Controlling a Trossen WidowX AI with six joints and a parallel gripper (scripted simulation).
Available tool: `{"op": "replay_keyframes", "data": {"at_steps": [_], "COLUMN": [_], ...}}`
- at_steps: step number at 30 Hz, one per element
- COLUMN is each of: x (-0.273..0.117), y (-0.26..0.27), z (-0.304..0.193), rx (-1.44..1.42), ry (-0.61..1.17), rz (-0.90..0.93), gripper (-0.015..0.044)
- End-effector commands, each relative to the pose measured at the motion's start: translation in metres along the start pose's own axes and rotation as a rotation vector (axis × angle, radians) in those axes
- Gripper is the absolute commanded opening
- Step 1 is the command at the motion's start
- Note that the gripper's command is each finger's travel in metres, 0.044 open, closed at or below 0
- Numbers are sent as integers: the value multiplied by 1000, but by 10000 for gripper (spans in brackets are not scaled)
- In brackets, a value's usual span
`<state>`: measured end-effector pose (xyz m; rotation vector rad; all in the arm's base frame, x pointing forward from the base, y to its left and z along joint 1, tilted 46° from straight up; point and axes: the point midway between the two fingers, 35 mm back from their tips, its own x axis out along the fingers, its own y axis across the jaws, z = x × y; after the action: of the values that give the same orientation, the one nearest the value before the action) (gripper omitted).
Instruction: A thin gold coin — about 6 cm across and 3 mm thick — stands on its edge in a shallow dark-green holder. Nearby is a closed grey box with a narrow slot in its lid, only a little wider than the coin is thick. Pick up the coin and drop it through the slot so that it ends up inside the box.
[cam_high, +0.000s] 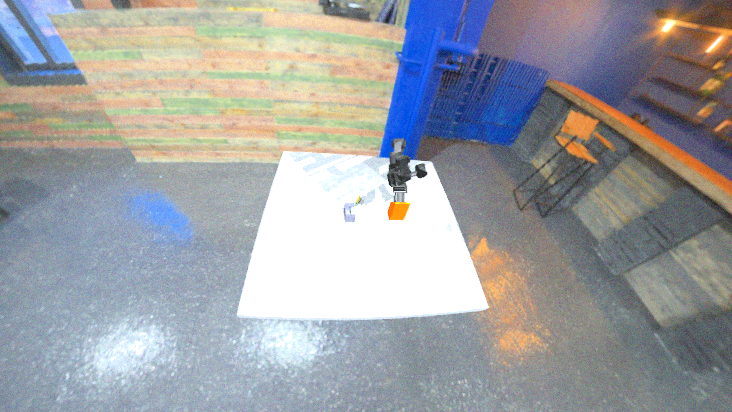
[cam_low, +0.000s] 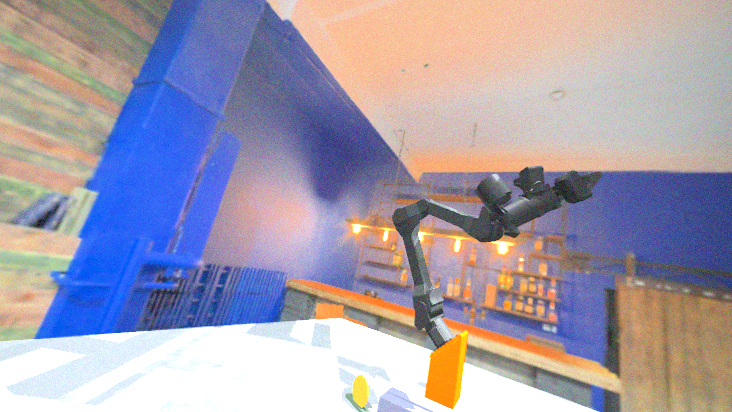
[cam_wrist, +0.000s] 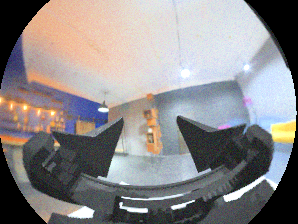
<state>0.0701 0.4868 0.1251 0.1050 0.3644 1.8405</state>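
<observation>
The gold coin (cam_high: 358, 200) (cam_low: 360, 390) stands upright on its edge. Its holder (cam_low: 350, 399) shows as a thin dark-green strip at its foot in the exterior view. The closed grey box (cam_high: 349, 218) (cam_low: 394, 400) looks pale lavender-grey and stands close to the coin. It is partly cut off by the bottom of the exterior view, and its slot cannot be made out. My gripper (cam_low: 597, 177) (cam_wrist: 150, 119) is raised high above the table, far from coin and box. In the wrist view its two black fingers are wide apart with nothing between them.
An upright orange block (cam_high: 398, 210) (cam_low: 444, 373) stands beside the arm's base, to the right of the box in the top and exterior views. The white table (cam_high: 358, 271) (cam_low: 276, 368) carries all these things. The wrist view shows mostly walls and ceiling.
</observation>
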Motion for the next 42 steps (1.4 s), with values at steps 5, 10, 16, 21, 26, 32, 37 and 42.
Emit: {"op": "replay_keyframes", "data": {"at_steps": [5,10,16,21,26,32,37,42], "x": [-25,-79,-166,-249,-334,-430,-498,-550], "y": [-54,-121,-174,-192,-185,-147,-97,-39], "z": [-3,-15,-36,-55,-72,-84,-83,-75], "rx": [2,5,19,47,96,182,274,382], "ry": [67,207,441,689,978,1362,1691,1997], "rz": [-218,-516,-829,-1036,-1179,-1240,-1184,-1032], "gripper": [269,161,161,161,161,161,161,161]}}
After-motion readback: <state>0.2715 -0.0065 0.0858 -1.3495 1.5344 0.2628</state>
